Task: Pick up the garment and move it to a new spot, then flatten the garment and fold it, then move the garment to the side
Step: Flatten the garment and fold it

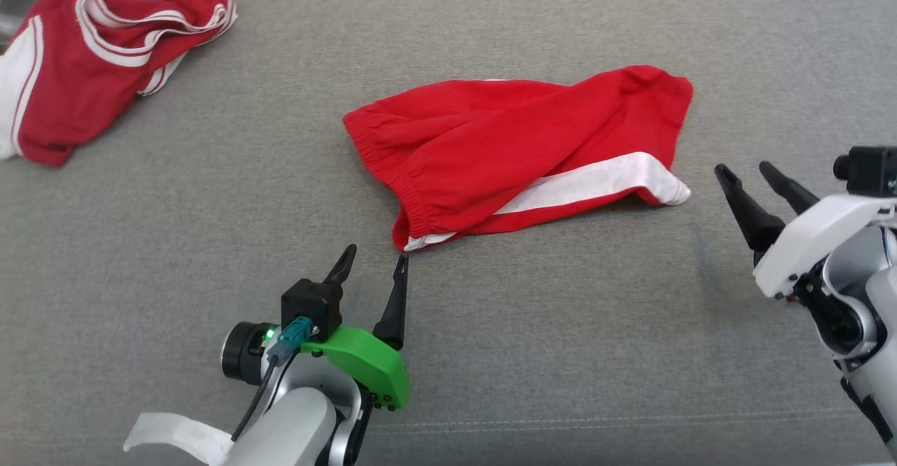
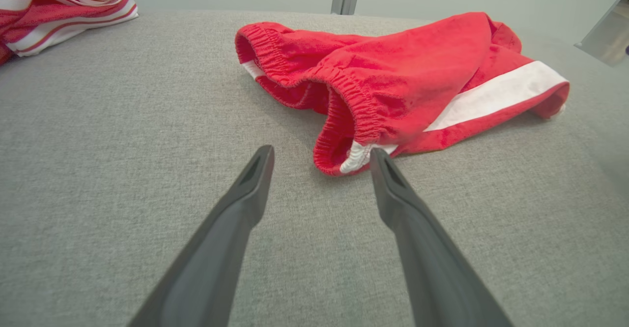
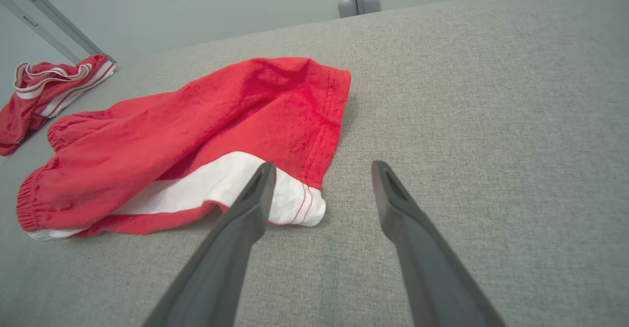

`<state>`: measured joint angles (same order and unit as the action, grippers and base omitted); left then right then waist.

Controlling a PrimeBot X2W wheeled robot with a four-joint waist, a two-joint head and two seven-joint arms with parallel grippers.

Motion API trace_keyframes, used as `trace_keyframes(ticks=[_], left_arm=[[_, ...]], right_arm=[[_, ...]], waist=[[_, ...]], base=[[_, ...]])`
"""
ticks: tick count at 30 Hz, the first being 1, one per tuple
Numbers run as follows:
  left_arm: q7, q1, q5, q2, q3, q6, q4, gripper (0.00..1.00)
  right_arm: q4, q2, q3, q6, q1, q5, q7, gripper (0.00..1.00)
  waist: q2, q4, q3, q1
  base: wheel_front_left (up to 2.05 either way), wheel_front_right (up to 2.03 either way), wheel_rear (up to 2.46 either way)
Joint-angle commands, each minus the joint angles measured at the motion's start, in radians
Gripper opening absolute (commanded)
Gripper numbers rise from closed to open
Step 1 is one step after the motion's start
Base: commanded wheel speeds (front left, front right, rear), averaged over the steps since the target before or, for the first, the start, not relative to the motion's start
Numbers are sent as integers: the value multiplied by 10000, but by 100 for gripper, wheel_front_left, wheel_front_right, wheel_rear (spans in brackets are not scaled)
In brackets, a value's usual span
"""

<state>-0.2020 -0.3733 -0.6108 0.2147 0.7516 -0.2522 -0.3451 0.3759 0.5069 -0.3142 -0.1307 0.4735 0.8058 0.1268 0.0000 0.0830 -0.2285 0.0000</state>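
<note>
My left claw [image 1: 376, 251] and my right claw [image 1: 743, 167] are both open, one near each end of the red shorts [image 1: 504, 144].

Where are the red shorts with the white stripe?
In the head view's middle, the red shorts lie on the grey surface, nearest the left gripper.

Your left end effector [image 1: 376, 252] wears a bright green shell [image 1: 364, 368], with a black camera block [image 1: 312, 301] and a teal plug [image 1: 294, 333] on a black cable [image 1: 256, 396]. Your right end effector [image 1: 743, 167] has a white shell [image 1: 813, 238]. Both have long, dark, tapered fingers [image 2: 236, 228].
</note>
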Motion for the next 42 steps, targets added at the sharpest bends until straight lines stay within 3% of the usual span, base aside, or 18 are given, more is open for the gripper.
trace_keyframes(ticks=[1, 7, 14, 15, 16, 18, 19, 37, 40, 41, 42], left_arm=[[21, -193, -104, 53, -73, 56, -122, 100], [-98, -421, -371, 171, -382, 204, -893, 100], [91, -827, -553, 213, -410, 630, -1551, 100], [114, -876, -569, 196, -394, 689, -1611, 94], [85, -927, -578, 177, -405, 713, -1642, 63], [-41, -1018, -644, 114, -494, 777, -1670, 15], [-78, -1067, -652, 103, -550, 773, -1678, 0], [-195, -2583, -1500, 648, -1921, 894, -3247, 1], [-213, -2539, -1670, 697, -2039, 932, -3664, 25], [-213, -2539, -1670, 697, -2039, 932, -3664, 25], [-224, -2517, -1677, 690, -2049, 969, -3765, 38]], right_arm=[[-223, 3, -38, -2, -310, 93, -219, 100], [-1235, -206, 73, -2, -1539, -118, -1203, 100], [-1814, -852, 306, 0, -2177, -367, -1450, 100], [-1839, -908, 336, 0, -2228, -401, -1453, 100], [-1853, -965, 367, 0, -2267, -429, -1444, 100], [-1883, -1049, 481, 0, -2293, -481, -1464, 100], [-1905, -1071, 535, 0, -2309, -514, -1446, 100], [-1994, -1576, 370, 0, -1935, -773, -1456, 100], [-1875, -1643, 265, 0, -1829, -766, -1530, 100], [-1875, -1643, 265, 0, -1829, -766, -1530, 100], [-1834, -1653, 246, 0, -1801, -746, -1575, 100]], waist=[[0, -809, 329, 0], [0, -1451, 293, 0], [0, -1969, 122, 0], [0, -2006, 106, 0], [0, -2043, 89, 0], [0, -2088, 59, 0], [0, -2107, 44, 0], [0, -2531, -322, 0], [0, -2572, -317, 0], [0, -2572, -317, 0], [0, -2570, -305, 0]], base=[[0, 0, 0], [0, 0, 0], [0, 0, 0], [0, 0, 0], [0, 0, 0], [0, 0, 0], [0, 0, 0], [0, 0, 0], [0, 0, 0], [0, 0, 0], [0, 0, 0]])
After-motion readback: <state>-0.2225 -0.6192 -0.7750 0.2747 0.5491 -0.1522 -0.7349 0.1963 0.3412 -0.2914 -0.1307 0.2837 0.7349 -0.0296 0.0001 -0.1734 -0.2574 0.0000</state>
